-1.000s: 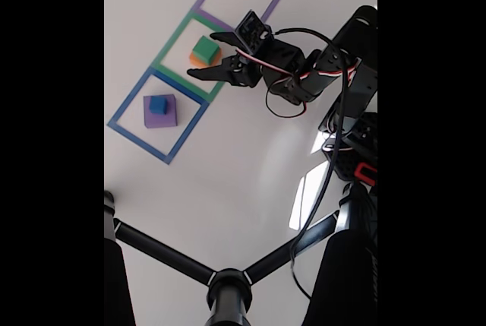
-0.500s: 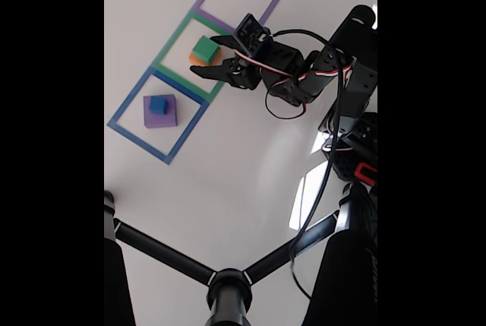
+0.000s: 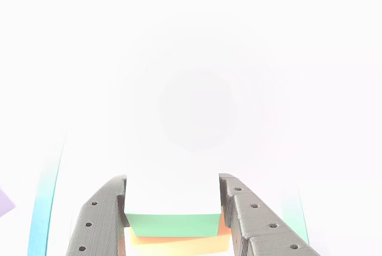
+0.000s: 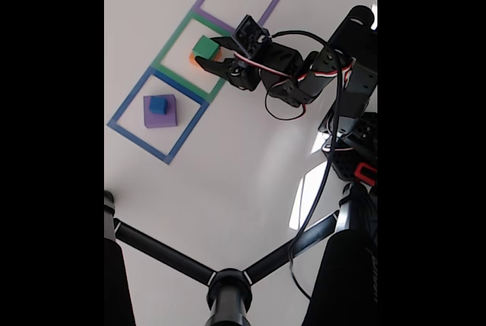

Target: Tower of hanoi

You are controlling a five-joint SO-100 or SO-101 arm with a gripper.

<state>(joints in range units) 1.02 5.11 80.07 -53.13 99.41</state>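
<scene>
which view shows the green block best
The fixed view: the green block sits whole on the orange block inside the green tape square, with the gripper straddling it. The other view, badly overexposed, shows just its near face between the fingers.

The fingers (image 3: 98,220) looked like matt grey printed plastic, finely ridged, with small holes. The green cube (image 3: 173,224) seemed smooth and matt. The table (image 4: 228,189) was smooth white, slightly glossy.
</scene>
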